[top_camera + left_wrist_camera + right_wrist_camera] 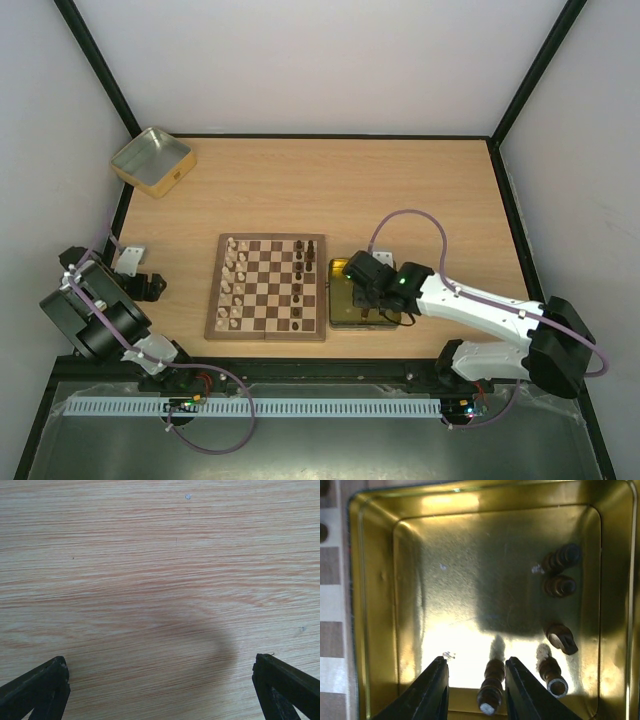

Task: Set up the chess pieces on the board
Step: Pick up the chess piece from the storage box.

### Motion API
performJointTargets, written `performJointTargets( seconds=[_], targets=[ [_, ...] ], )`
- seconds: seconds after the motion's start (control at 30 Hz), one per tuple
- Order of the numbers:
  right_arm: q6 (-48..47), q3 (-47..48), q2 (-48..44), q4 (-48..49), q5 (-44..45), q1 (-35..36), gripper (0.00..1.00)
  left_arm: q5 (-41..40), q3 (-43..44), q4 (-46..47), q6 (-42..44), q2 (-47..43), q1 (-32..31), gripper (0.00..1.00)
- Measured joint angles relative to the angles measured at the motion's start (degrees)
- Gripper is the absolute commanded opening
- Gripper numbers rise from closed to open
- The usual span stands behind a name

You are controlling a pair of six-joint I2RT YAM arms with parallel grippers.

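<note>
Top view, room: plain pale walls close off three sides, and black frame posts [98, 70] run up the back corners.
Top view, counter: a light wood-grain counter [400, 190] with a dark border. A white slotted strip [300, 408] lies along the near edge over a grey metal trough.
Top view, board: the board [268, 290] lies flat near the middle of the counter, toward the near edge.
Top view, chess pieces: pale pieces [232, 282] stand in the board's two left columns and dark pieces [302, 280] stand along its right side. They are too small to count.
Top view, tins: a silvery tin [152, 160] sits at the far left corner, well apart from the board. A yellow-gold tin [340, 320] lies just beside the board's right edge.
Top view, arms: the right hand [372, 300] reaches down into the yellow-gold tin. The left hand [140, 272] hangs over bare counter left of the board.
Left wrist, surface: only bare wood grain crossed by a soft shadow.
Left wrist, hand: the two dark fingers [40, 687] show in the lower corners, spread wide with nothing between them.
Right wrist, surface: the tin's shiny gold floor and walls, with glare near the bottom. A strip of the board's checks shows at the left edge.
Right wrist, pieces: several dark pieces lie scattered toward the tin's right wall.
Right wrist, hand: its fingers are parted and straddle one dark piece [491, 687]. A gap shows on that piece's left side, so it is not clamped.
</note>
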Motion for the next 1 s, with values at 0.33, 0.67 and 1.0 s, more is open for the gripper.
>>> performJointTargets(
  seconds=[0.33,0.67,1.0],
  targets=[
    [1.4,-6.3,-2.1,2.4,-3.1,1.6,0.29,-1.6,-0.4,0.5,-0.2,-0.6,-0.9,0.99],
    [1.6,-7.4,-1.4,5.1,-3.6,2.2,0.29,-1.8,-1.0,1.3,-1.0,-1.1,-1.2,0.99],
    [1.7,-9.1,-1.0,6.2,-3.5,2.2,0.14,-1.9,-1.7,2.0,-1.0,-1.7,-1.2,0.99]
  ],
)
